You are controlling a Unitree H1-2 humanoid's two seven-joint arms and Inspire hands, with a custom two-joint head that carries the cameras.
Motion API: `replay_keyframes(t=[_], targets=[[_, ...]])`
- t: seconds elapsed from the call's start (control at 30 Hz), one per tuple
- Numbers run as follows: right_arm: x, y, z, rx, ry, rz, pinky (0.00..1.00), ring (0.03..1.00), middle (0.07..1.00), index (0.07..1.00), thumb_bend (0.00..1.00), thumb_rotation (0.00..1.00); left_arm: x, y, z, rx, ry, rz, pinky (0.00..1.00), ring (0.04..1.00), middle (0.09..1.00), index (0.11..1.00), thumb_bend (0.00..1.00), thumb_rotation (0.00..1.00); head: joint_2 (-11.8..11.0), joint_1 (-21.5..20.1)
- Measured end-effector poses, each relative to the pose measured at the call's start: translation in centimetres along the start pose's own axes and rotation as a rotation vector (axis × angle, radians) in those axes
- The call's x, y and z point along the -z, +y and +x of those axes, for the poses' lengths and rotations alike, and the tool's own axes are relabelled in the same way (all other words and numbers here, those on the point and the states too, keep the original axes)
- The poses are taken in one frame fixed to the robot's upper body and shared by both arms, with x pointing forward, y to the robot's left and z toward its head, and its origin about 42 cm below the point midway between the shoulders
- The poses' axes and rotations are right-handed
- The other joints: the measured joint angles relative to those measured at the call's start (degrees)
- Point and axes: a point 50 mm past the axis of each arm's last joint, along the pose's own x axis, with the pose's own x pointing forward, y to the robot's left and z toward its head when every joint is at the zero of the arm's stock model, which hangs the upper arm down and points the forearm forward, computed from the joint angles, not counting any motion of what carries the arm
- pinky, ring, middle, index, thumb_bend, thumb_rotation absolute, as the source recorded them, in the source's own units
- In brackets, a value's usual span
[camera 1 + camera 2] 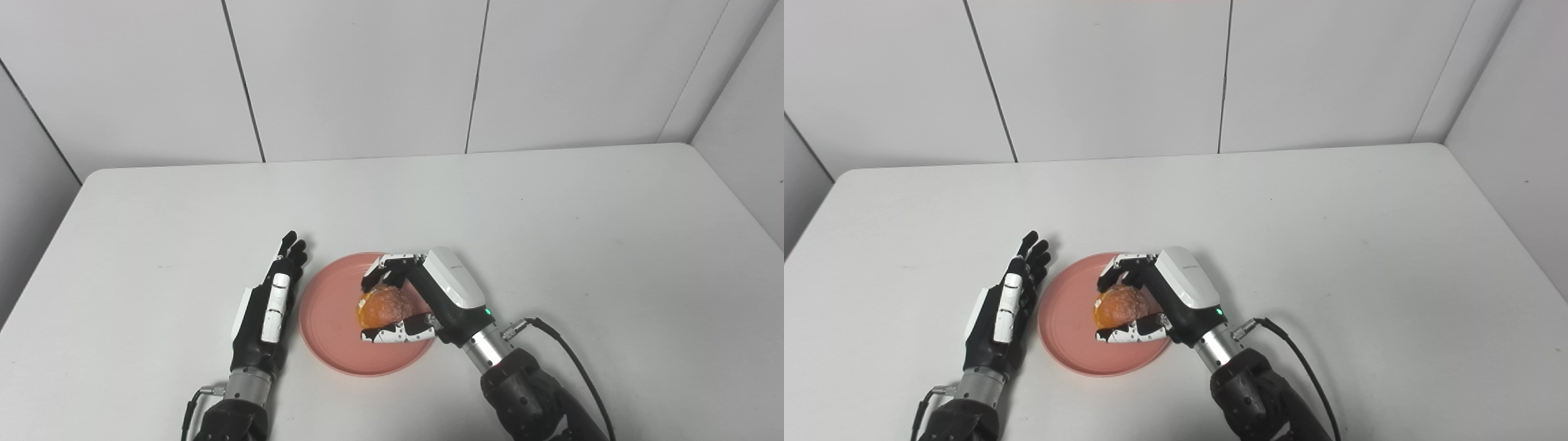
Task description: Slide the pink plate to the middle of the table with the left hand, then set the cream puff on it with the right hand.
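The pink plate [334,318] lies on the white table near the front, slightly left of centre. A golden-brown cream puff [383,306] sits over the plate's right half, held between the fingers and thumb of my right hand [422,294]. Whether the puff touches the plate surface I cannot tell. My left hand [269,306] rests on its edge beside the plate's left rim, fingers straight and together, holding nothing. In the right eye view the same plate [1069,318], puff [1119,305], right hand [1167,294] and left hand [1007,303] appear.
The white table [551,245] stretches wide to the right and back. White wall panels [367,73] rise behind its far edge. A black cable [569,361] trails from my right wrist.
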Motion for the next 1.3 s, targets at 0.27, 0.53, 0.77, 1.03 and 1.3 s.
replay_keyframes(t=[0.27, 0.53, 0.77, 1.03, 1.3], targets=[[0.6, 0.3, -0.4, -0.032, -0.011, -0.037, 0.59, 0.631, 0.535, 0.470, 0.51, 0.00, -0.2, -0.1, 0.0, -0.002, -0.001, 0.003, 0.99, 0.965, 0.965, 0.967, 0.63, 1.00, 0.17, 0.00], [0.7, 0.0, -0.6, -0.077, -0.042, -0.117, 0.99, 0.986, 0.936, 0.899, 0.58, 0.66, -0.2, 0.0, -0.1, -0.004, -0.002, 0.002, 0.99, 0.961, 0.958, 0.960, 0.62, 1.00, -0.09, -0.09], [0.4, -1.0, -0.7, -0.139, -0.072, -0.160, 1.00, 1.000, 1.000, 0.996, 0.71, 0.92, -0.3, 0.0, -0.1, -0.004, 0.001, 0.001, 1.00, 0.964, 0.960, 0.968, 0.62, 1.00, 0.00, -0.09], [0.7, -1.6, -0.7, -0.145, -0.060, -0.119, 1.00, 1.000, 1.000, 1.000, 0.78, 0.95, -0.2, 0.0, -0.1, -0.005, -0.001, 0.000, 1.00, 0.962, 0.959, 0.956, 0.63, 1.00, -0.09, -0.09], [2.1, -2.4, -0.7, 0.000, -0.017, -0.011, 1.00, 1.000, 1.000, 1.000, 0.79, 0.98, -0.2, 0.0, -0.1, -0.008, -0.001, -0.002, 0.99, 0.952, 0.951, 0.944, 0.64, 1.00, -0.18, 0.09]])
